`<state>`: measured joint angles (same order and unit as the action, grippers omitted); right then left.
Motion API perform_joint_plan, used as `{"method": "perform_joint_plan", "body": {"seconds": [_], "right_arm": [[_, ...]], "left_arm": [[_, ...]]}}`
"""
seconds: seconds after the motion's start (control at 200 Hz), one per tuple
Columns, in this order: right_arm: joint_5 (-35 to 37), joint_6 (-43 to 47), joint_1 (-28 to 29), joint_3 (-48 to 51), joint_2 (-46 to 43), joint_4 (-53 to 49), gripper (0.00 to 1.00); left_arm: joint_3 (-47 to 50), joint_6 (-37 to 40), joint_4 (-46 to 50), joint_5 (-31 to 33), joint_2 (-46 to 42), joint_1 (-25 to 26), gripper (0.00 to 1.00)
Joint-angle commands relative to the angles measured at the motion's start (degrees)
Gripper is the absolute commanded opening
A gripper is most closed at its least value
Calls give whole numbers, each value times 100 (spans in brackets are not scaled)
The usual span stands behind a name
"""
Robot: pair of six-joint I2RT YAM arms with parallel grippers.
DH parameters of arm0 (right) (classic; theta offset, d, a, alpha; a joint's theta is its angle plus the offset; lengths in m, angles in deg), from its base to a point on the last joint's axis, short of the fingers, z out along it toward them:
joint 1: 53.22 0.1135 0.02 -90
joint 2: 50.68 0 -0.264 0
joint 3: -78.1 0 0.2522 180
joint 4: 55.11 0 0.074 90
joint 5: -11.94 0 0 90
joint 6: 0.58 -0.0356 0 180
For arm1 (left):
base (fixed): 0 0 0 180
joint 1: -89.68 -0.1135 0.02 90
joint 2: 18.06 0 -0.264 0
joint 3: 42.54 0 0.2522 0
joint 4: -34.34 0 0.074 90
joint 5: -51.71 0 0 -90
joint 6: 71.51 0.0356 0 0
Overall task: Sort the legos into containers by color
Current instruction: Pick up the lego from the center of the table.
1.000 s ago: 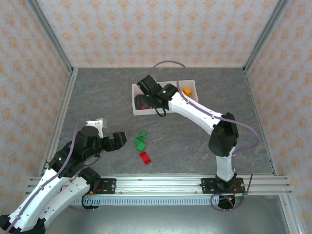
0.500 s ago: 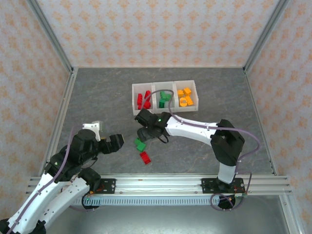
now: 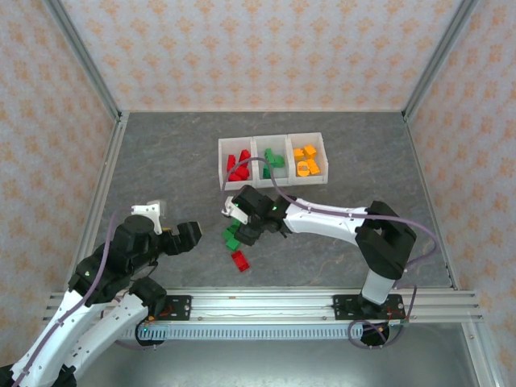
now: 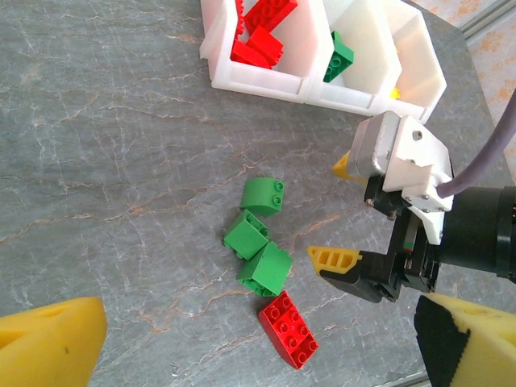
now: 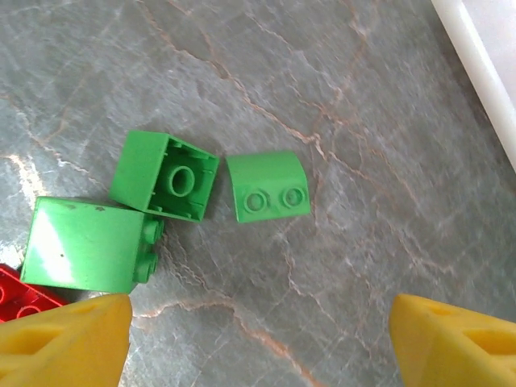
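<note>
Three loose green legos [image 3: 231,239] lie bunched on the grey table, with a red lego [image 3: 239,260] just in front of them. In the right wrist view they are a curved one [image 5: 266,185], an upturned one [image 5: 165,175] and a block [image 5: 85,244]. My right gripper [image 3: 242,227] hovers open and empty just above them [image 5: 262,339]. My left gripper [image 3: 193,234] is open to their left, holding nothing [image 4: 258,339]. The containers [image 3: 221,165] stand behind: red legos [image 3: 236,167] in the left bin, green [image 3: 272,161] in the middle, orange [image 3: 307,161] in the right.
The left wrist view shows the right gripper's yellow fingertips [image 4: 333,258] beside the green bricks [image 4: 266,268] and the red brick [image 4: 289,330]. A metal rail [image 3: 266,306] runs along the near edge. Patterned walls enclose the table.
My right arm has swung from over the bins down and forward to the loose green bricks. My left arm has drawn back slightly and stays open.
</note>
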<state>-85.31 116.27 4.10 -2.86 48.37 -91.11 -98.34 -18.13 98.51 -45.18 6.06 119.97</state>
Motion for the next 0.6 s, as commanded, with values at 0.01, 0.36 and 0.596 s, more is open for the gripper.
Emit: {"method": "perform_joint_plan", "body": {"seconds": [0.01, 0.36, 0.596], "right_arm": [[-439, 799, -201, 126, -35, 426, 82], [-946, 1542, -476, 23, 336, 804, 79], [-1107, 1744, -502, -188, 743, 868, 78]], "left_arm": [[-205, -39, 229, 162, -11, 5, 99], [-32, -152, 98, 122, -52, 8, 99], [-59, -126, 121, 184, -56, 6, 99]]}}
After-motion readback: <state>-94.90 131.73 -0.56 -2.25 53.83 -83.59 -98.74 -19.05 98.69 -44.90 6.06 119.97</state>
